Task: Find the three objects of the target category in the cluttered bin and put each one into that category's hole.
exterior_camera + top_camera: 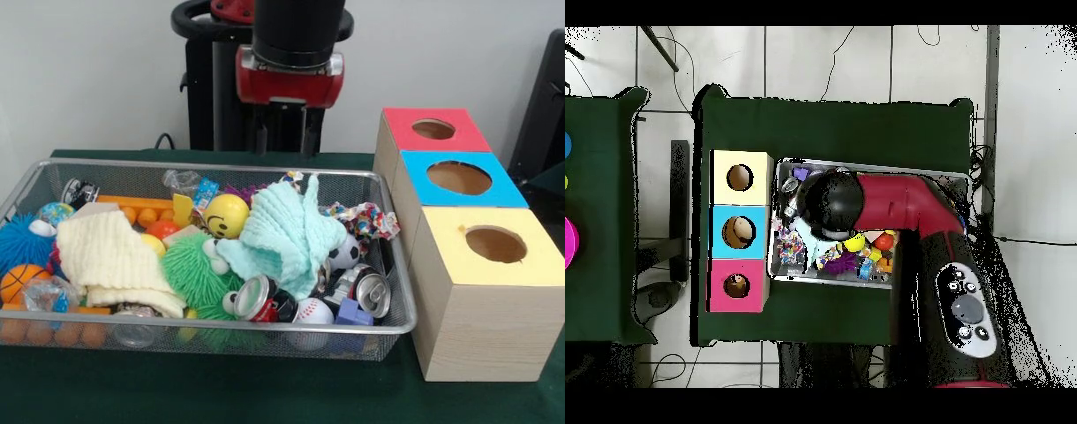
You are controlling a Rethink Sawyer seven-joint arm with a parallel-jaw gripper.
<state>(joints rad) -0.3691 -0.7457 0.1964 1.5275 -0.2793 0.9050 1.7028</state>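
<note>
A wire mesh bin (212,328) is full of clutter. A mint cloth (287,234) lies right of centre and a cream cloth (110,256) on the left. Around them are a yellow smiley ball (226,215), a green spiky ball (199,274), a baseball (313,311), a small soccer ball (346,253) and crushed cans (256,299). My gripper (283,137) hangs open above the bin's far rim, holding nothing. In the overhead view the arm (830,203) hides the gripper and much of the bin.
Three wooden boxes with round holes stand beside the bin: red top (433,131), blue top (459,179), yellow top (494,247). From overhead they show as yellow (740,177), blue (738,232) and red (736,286). A blue spiky ball (18,243) fills the bin's left end.
</note>
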